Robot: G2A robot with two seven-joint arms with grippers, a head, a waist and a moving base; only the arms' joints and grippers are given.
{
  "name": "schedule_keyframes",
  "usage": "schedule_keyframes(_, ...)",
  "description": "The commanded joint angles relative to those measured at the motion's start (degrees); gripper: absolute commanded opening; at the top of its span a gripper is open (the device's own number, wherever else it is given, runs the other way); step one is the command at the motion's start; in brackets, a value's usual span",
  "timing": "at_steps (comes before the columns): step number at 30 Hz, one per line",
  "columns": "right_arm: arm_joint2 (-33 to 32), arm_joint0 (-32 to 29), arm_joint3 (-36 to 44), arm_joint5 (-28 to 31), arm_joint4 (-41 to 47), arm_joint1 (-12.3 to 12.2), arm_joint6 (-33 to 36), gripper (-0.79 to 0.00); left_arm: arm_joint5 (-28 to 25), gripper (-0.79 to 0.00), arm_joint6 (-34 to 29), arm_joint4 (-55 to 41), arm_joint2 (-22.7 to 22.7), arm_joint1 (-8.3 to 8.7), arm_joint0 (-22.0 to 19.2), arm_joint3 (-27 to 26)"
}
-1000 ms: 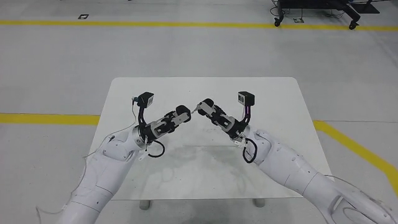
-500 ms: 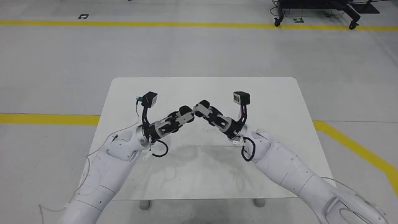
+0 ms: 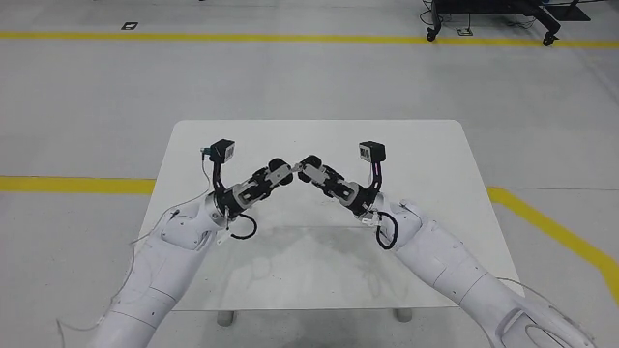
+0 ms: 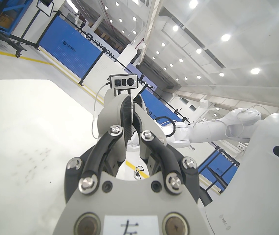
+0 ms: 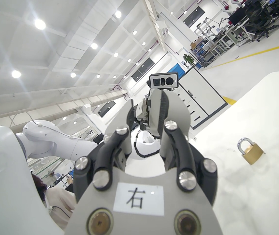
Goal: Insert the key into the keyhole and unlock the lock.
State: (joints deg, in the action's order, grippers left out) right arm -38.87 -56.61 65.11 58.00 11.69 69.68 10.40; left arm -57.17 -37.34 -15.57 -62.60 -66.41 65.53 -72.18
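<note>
A brass padlock [image 5: 251, 151] with a silver shackle stands on the white table [image 3: 426, 155], apart from both arms. Above the table's middle the two grippers meet tip to tip. My left gripper [image 3: 281, 168] [image 4: 132, 100] has its black ribbed pads pressed together; whether a key sits between them I cannot make out. Facing it, my right gripper [image 3: 307, 165] [image 5: 146, 106] is open, with a gap between its fingers. The left gripper's tips show through that gap, close in front of it.
The tabletop [image 4: 19, 123] is bare white around the arms, with faint scuff marks [image 4: 35, 158]. Yellow floor lines [image 3: 77, 185] run past the table. A black wheeled rack [image 3: 493, 0] stands far off at the back right.
Both grippers have shifted slightly to the left together, staying tip to tip above the table's middle. The padlock cannot be compared.
</note>
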Motion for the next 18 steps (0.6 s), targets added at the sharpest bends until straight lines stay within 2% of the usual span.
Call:
schedule_keyframes(1, 0.00, 0.00, 0.00, 0.00, 0.00, 0.00, 0.01, 0.000, 0.26, -0.785, -0.91, -0.59, -1.22, 0.46, 0.45, -0.78)
schedule_keyframes(4, 0.00, 0.00, 0.00, 0.00, 0.00, 0.00, 0.01, 0.000, 1.16, -0.785, -3.03, -1.73, -3.27, 1.29, 1.23, -2.10)
schedule_keyframes(10, -0.05, 0.02, 0.07, -0.28, -0.48, -0.02, 0.19, 0.000, 5.49, -0.785, -11.21, -0.82, -6.41, 3.02, 1.15, -3.56)
schedule_keyframes(13, -2.79, 0.65, 0.86, -4.45, -12.51, -0.86, 0.98, 0.000, 5.95, -0.785, -15.24, -0.16, -7.61, 3.80, 1.36, -4.14)
schedule_keyframes(16, -6.06, -1.23, 3.45, -10.94, -23.54, -2.09, -0.15, 0.000, 7.23, -0.785, -17.01, 0.21, -8.04, 4.50, 1.52, -4.63)
schedule_keyframes(18, -7.18, -2.68, 5.70, -13.73, -27.86, -2.97, 3.06, 0.000, 7.47, -0.785, -17.25, -1.42, -6.84, 4.76, 2.02, -6.31)
